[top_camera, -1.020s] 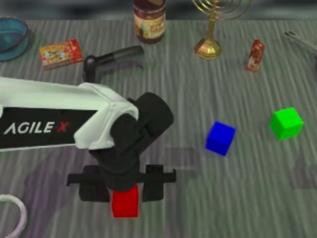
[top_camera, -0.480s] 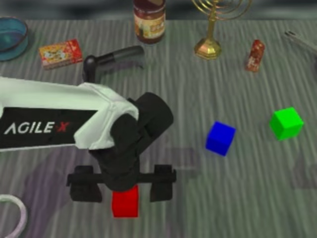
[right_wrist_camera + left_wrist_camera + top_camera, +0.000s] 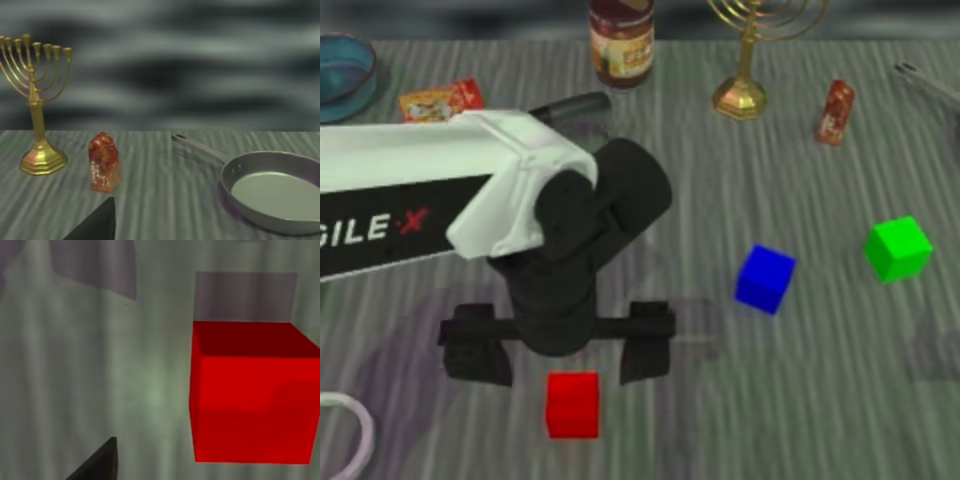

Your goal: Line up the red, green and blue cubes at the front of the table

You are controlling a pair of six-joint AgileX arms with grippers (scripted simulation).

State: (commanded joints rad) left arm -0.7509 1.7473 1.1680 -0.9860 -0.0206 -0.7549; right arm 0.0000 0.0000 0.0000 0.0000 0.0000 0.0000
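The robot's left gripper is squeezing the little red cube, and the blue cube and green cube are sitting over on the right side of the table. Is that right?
Not quite. The open left gripper isn't squeezing the small bright red cube; the top view shows the cube sitting free on the grey-green wood-grain table, in front of its spread fingers. The deep blue cube and bright green cube are indeed on the right.

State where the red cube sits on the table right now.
In the top view, the red cube rests on the table near its front edge, left of centre, just in front of the open left gripper and well left of the blue cube.
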